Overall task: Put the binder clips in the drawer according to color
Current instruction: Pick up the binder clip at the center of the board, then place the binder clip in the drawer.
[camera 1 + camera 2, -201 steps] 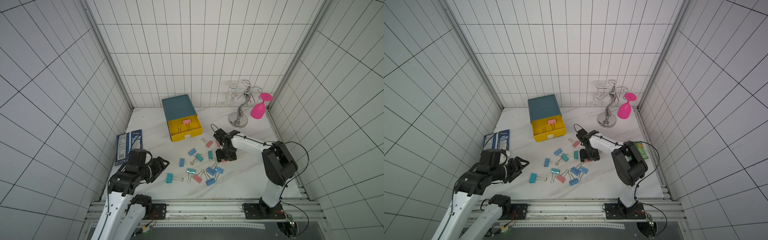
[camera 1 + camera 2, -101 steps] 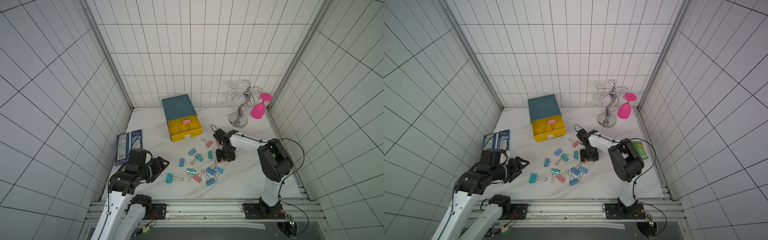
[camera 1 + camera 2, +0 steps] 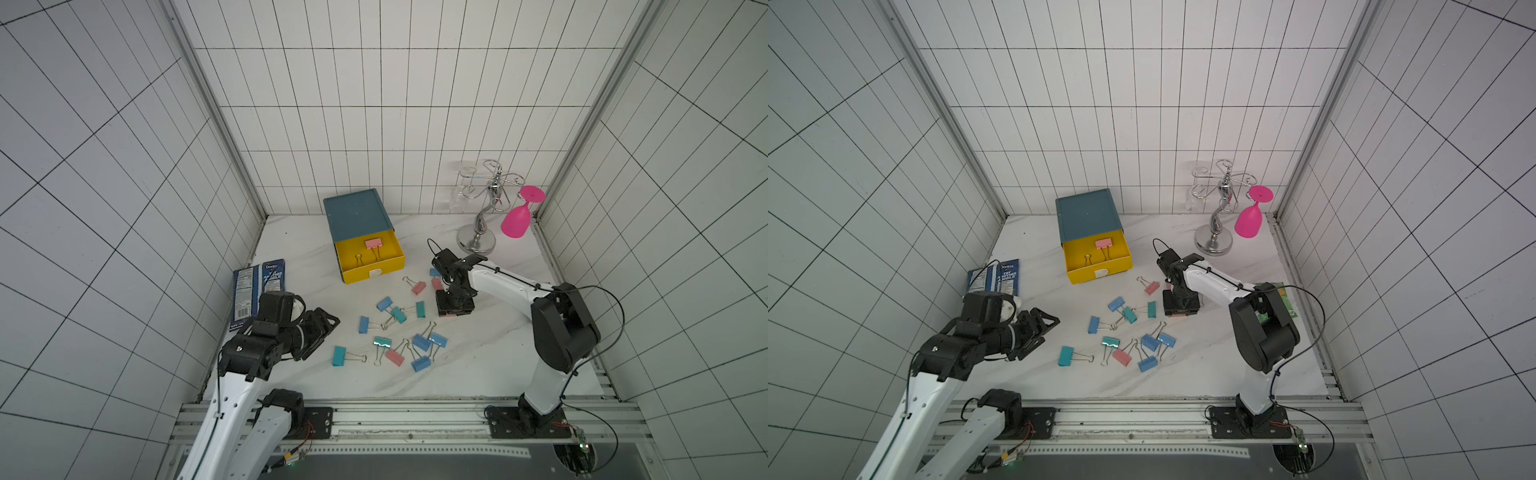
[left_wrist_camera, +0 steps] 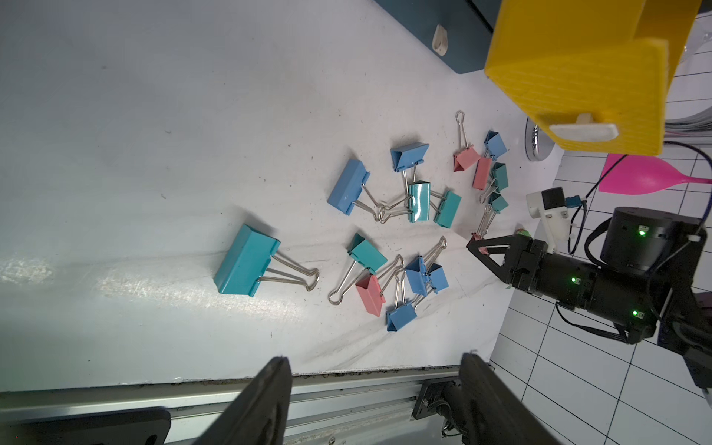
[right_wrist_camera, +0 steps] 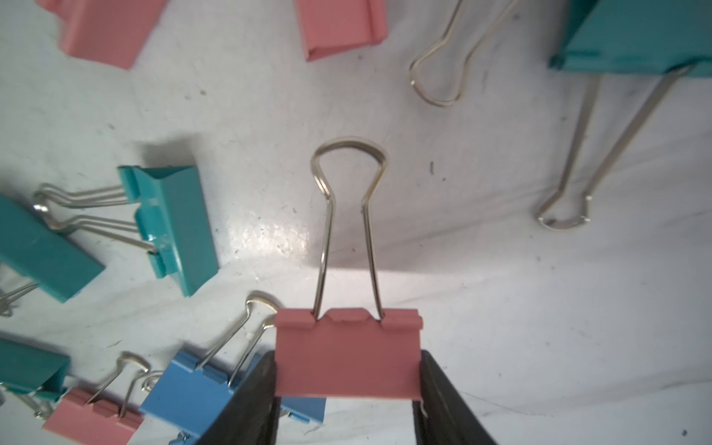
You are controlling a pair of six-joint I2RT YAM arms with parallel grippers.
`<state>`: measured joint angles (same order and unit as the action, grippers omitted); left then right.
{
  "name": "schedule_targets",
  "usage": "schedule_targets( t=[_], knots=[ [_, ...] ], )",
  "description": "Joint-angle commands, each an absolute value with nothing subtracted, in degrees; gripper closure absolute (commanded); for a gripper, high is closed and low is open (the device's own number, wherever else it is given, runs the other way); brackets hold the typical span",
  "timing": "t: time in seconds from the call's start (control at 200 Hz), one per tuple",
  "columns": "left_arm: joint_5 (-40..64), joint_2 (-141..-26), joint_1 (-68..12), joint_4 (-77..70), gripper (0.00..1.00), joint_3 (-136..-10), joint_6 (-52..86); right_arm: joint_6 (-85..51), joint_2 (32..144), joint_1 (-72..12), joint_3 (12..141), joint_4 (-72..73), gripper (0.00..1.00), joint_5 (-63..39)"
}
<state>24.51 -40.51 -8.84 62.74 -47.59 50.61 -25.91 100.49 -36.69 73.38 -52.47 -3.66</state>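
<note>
Binder clip point(image 5: 346, 346), pink, is pinched lengthwise by right end effector point(image 5: 348, 364), handles pointing ahead; yellow drawer point(image 3: 371, 272) well apart.

The drawer cabinet point(image 3: 357, 216) is dark teal. Its top drawer point(image 3: 355, 275) is yellow with a white pull tab point(image 3: 376, 273) and holds a pink binder clip point(image 3: 373, 243). In front of the cabinet, the white, grey-veined tabletop point(image 3: 478, 365) carries clips point(image 3: 339, 356) in pink, light blue and teal, with silver handles. The black right pincer point(image 5: 346, 362) pinches another pink clip point(image 5: 346, 343). Beside the cabinet are a hot-pink glass point(image 3: 515, 222) and a chrome stand point(image 3: 476, 242).
</note>
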Motion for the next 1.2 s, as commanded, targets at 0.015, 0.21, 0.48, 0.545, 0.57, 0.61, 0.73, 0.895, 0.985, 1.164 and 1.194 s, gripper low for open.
schedule_targets(
  t=[0.015,0.21,0.48,0.545,0.57,0.61,0.73,0.895,0.985,1.164,1.194],
  knots=[
    [26.82,-42.43,-8.51,57.70,0.27,-51.24,51.98,-26.33,93.90,-35.06,75.96,-55.98,0.58,-3.84],
    [30.39,-47.57,-8.48,52.25,0.27,-55.70,53.47,-24.91,88.20,-34.10,81.79,-57.79,0.57,-7.25],
    [34.68,-53.10,-8.19,40.72,0.27,-60.29,58.19,-23.83,92.17,-36.83,98.33,-61.97,0.56,-13.40],
    [35.74,-54.00,-8.00,38.80,0.27,-60.31,58.99,-23.34,95.09,-39.01,104.38,-63.36,0.56,-14.04],
    [36.33,-54.25,-7.75,38.12,0.27,-60.10,59.33,-23.29,96.39,-39.71,106.71,-63.96,0.56,-14.48],
    [37.62,-54.49,-7.21,36.65,0.27,-59.45,60.24,-23.29,98.47,-40.76,110.41,-64.60,0.56,-15.25],
    [40.00,-53.58,-5.58,33.92,0.27,-57.25,62.25,-23.46,105.51,-43.44,121.59,-66.63,0.55,-17.52],
    [38.83,-51.01,-4.42,36.16,0.27,-55.22,61.76,-23.81,113.90,-45.97,133.47,-68.42,0.55,-20.33],
    [38.92,-49.07,-3.72,36.37,0.27,-53.22,62.55,-24.16,117.46,-46.94,137.72,-68.07,0.54,-21.52],
    [38.63,-46.17,-2.73,37.14,0.27,-50.68,63.72,-25.50,123.67,-48.29,144.94,-66.55,0.52,-24.67],
    [38.52,-45.86,-2.59,37.33,0.27,-50.60,63.72,-25.80,124.34,-48.41,145.70,-66.04,0.52,-25.20]
  ],
)
